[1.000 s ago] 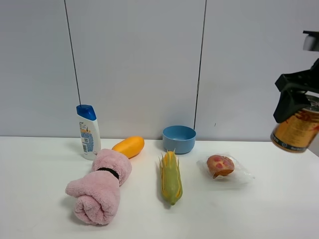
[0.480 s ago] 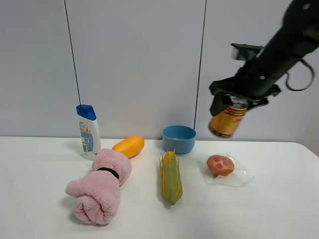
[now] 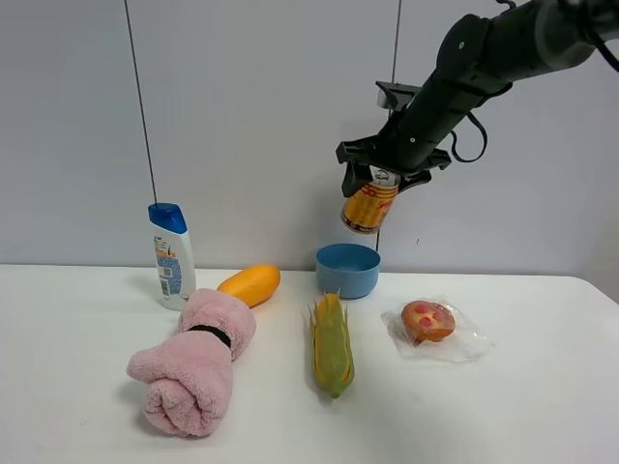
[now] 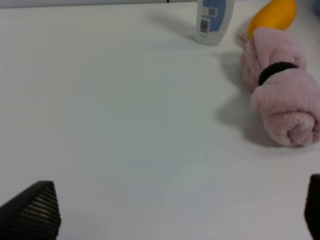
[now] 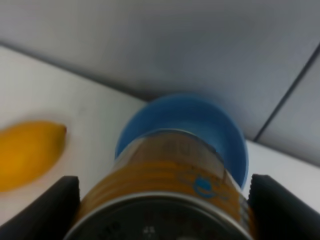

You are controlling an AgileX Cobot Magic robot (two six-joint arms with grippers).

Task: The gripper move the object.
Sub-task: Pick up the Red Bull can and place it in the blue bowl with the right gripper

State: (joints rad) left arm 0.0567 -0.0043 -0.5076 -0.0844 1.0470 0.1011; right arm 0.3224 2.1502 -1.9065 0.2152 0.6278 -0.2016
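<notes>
My right gripper [image 3: 385,170], a black claw on a dark arm reaching in from the upper right, is shut on the gold-yellow can [image 3: 369,205]. It holds the can tilted in the air, above the blue bowl [image 3: 347,269] at the back of the table. In the right wrist view the can [image 5: 165,175] sits between the two black fingers [image 5: 54,206], with the bowl [image 5: 186,119] straight below it. My left gripper [image 4: 170,220] is open and empty over bare table, and it does not show in the exterior view.
On the white table [image 3: 542,406] stand a shampoo bottle [image 3: 171,255], an orange mango [image 3: 250,284], a rolled pink towel [image 3: 193,360], a corn cob [image 3: 332,343] and a wrapped bun [image 3: 428,321]. A grey wall is close behind.
My right gripper has carried the can from the far right edge leftward, past the bun, to a spot above the blue bowl. Nothing on the table has moved.
</notes>
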